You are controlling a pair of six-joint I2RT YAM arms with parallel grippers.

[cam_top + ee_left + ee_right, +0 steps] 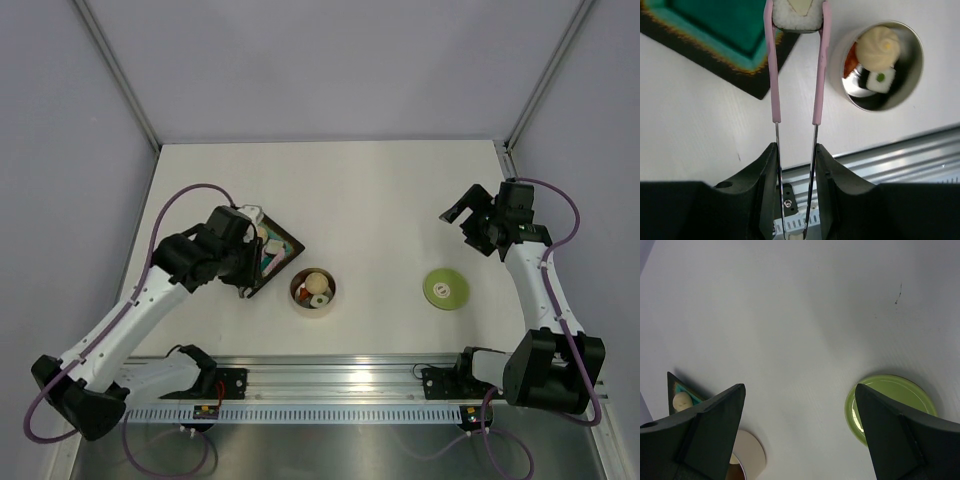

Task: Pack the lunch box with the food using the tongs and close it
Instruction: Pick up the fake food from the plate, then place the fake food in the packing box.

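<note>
My left gripper (795, 147) is shut on the pale-pink tongs (774, 75), squeezing their two arms. The tong tips pinch a white rice piece of food (796, 15) above the corner of the dark tray (705, 40). Just to the right, the steel lunch box (914, 75) holds a beige dumpling (881, 46), a white cube with a green dot (880, 80) and a red-orange bit (851, 59). From above, the lunch box (293, 290) stands beside the tray (288, 246). The lime-green lid (444, 289) lies flat to its right. My right gripper (463, 217) hangs open and empty, beyond the lid.
The right wrist view shows the lid (890, 390), the lunch box's side (747, 452) and a beige piece (681, 401) in the tray's corner. An aluminium rail (330, 378) runs along the near edge. Grey walls close the table in at the back and sides.
</note>
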